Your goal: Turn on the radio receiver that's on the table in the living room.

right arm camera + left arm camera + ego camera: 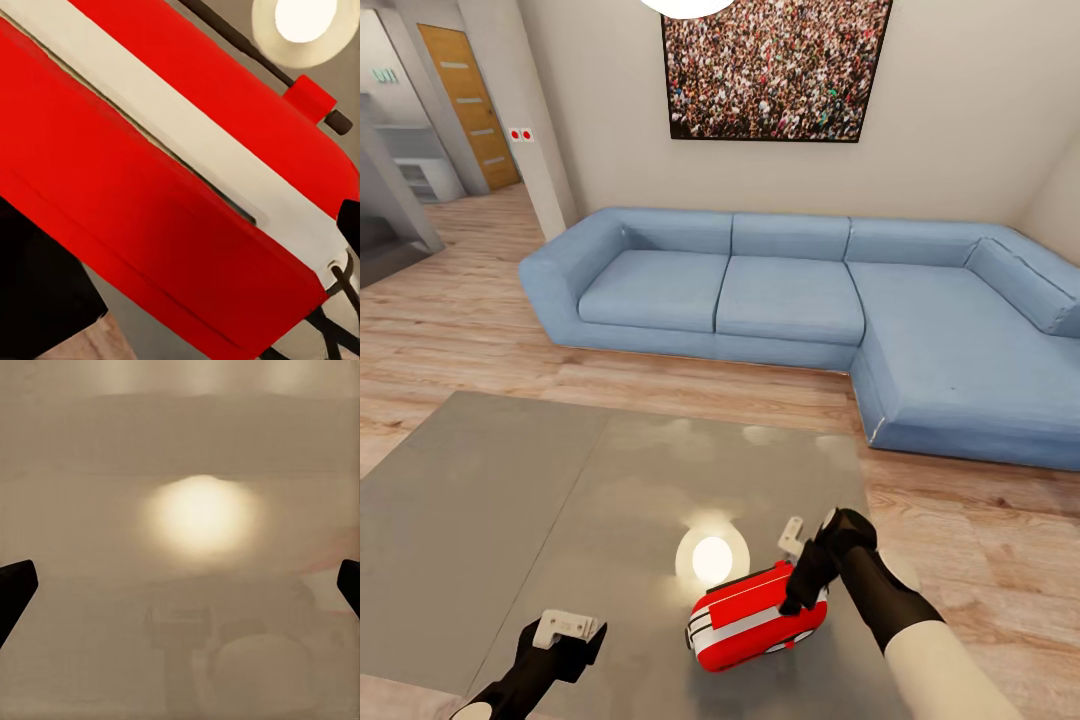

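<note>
1. Your target, the small red rounded-rectangle radio receiver with its white edge band (758, 618), lies on its side near the front right corner of the large low table with the glossy grey-beige top (560, 500). Up close in the right wrist view, the radio receiver (150, 187) shows its white band running diagonally and a thin dark wire handle (247, 49) along one edge.
2. Your right gripper (800, 590) is down against the upper right end of the radio, one dark finger lying over the red shell. You cannot tell from these views how wide its jaws stand or whether they have hold of anything.
3. Your left gripper (568, 632) hovers over the table's front edge, well apart from the radio, to its left. In the left wrist view the dark fingertips (16, 589) sit at the far edges of the picture, so the jaws are spread wide with nothing between them.
4. A bright round reflection of a lamp (712, 558) glows on the tabletop just behind the radio.
5. Beyond the table you see the light wood floor (480, 340), a blue L-shaped sofa (810, 300) and a framed crowd photo (775, 65) on the beige wall.
</note>
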{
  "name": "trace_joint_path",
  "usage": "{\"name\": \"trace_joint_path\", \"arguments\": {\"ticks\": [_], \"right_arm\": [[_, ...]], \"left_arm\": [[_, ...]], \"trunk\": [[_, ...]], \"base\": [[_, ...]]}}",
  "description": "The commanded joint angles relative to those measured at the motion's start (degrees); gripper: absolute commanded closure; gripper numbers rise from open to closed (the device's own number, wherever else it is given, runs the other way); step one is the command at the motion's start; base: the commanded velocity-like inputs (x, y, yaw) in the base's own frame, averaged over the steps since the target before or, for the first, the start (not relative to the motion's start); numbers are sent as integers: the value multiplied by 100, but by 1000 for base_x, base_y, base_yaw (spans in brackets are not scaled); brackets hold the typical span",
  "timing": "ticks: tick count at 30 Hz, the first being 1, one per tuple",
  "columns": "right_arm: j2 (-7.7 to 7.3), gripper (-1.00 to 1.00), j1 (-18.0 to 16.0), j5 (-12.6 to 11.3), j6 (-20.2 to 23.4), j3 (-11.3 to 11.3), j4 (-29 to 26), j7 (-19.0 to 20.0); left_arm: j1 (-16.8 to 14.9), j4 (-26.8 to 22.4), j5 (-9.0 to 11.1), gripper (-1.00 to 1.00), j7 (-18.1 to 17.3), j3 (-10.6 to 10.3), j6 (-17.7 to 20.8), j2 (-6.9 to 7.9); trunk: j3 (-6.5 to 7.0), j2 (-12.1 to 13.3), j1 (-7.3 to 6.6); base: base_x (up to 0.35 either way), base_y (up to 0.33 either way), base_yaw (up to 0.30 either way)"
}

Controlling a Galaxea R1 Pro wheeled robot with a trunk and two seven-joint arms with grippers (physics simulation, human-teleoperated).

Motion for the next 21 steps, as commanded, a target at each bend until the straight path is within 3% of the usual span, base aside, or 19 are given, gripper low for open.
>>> {"name": "trace_joint_path", "arguments": {"ticks": [1, 8, 21], "right_arm": [[0, -100, 0, 3, -9, 2, 44, -12], [9, -100, 0, 9, -83, 4, 167, -86], [9, -100, 0, 9, -94, 3, 278, -94]], "left_arm": [[0, 0, -1, -100, 1, 0, 0, -6], [0, 0, -72, -100, -1, -2, -4, -84], [0, 0, -159, -100, 7, 0, -9, -91]], "trunk": [[0, 0, 0], [0, 0, 0], [0, 0, 0]], "base": [[0, 0, 0], [0, 0, 0], [0, 0, 0]]}}
